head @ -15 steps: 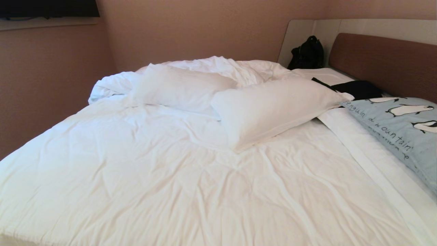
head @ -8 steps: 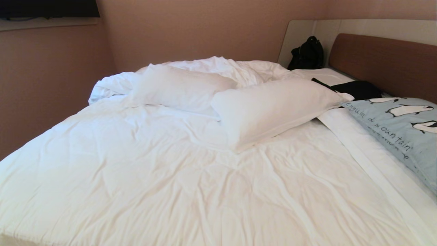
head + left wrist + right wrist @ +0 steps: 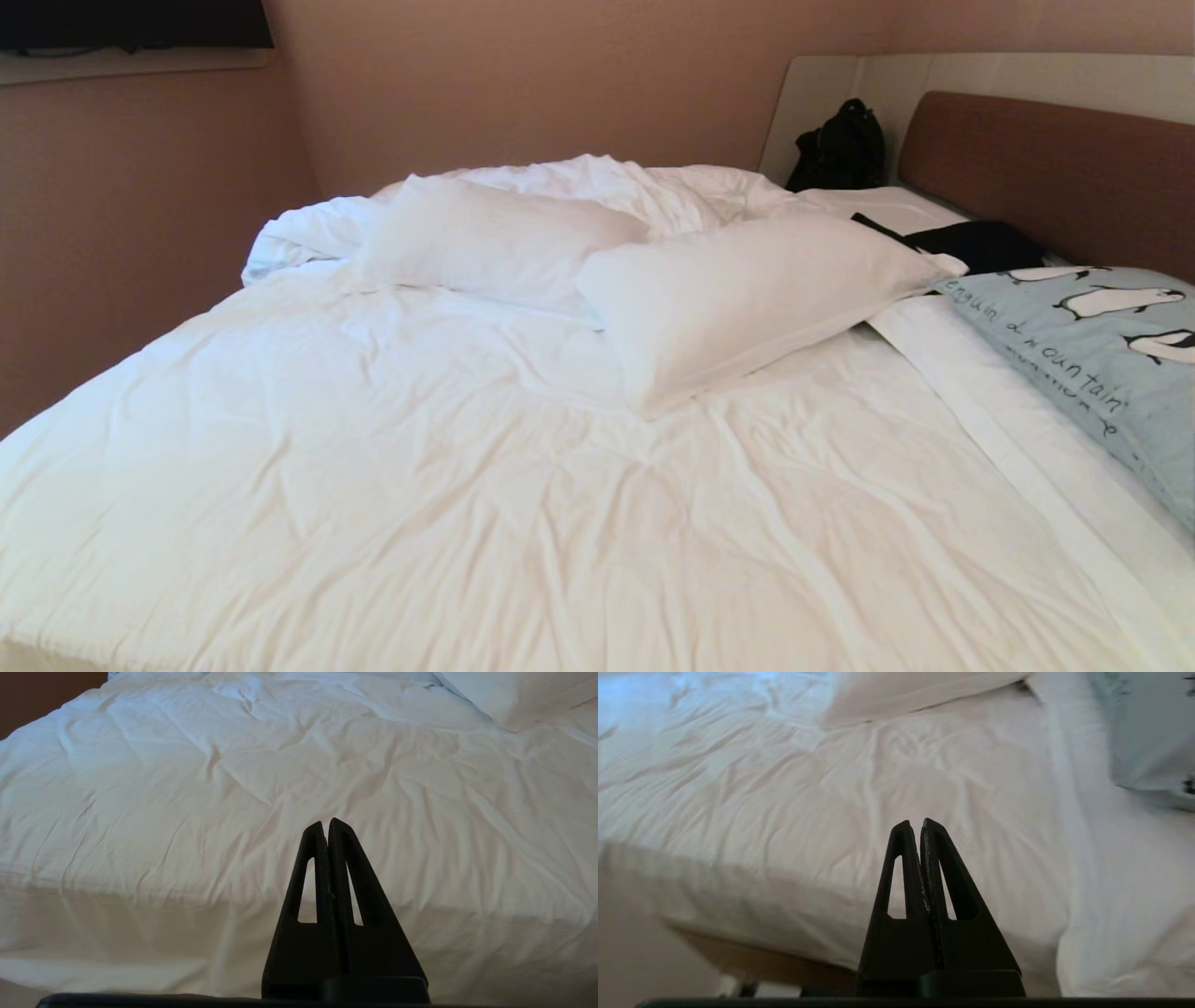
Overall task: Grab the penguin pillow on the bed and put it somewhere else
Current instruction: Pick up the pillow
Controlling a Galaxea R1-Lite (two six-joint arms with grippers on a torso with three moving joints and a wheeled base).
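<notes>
- Right claw (image 3: 920, 823) has its two black fingers pressed together, holding nothing; I see it poised off the near edge of the bed (image 3: 794, 812), low by the mattress side and pointing across the duvet.
- Left claw (image 3: 326, 823) is likewise pinched closed and empty, parked before the same near edge, well away from the target.
- Just beyond the right claw lies rumpled white duvet, then a flat strip of sheet, and past that the penguin pillow (image 3: 1143, 732) at the far corner of the wrist view, apart from the fingers.
- From my head camera, the penguin pillow (image 3: 1102, 364) lies along the right side of the bed (image 3: 448, 485), against the brown headboard (image 3: 1055, 177), its upper end near a dark garment (image 3: 980, 245) and just beside the nearer white pillow (image 3: 747, 299); neither arm shows there.
- I judge this the approach step: nothing is grasped yet.
- Next, I'd need the right claw opened wide, carried over the sheet strip to the pillow's near edge, and closed on a good fold of the soft fabric.
</notes>
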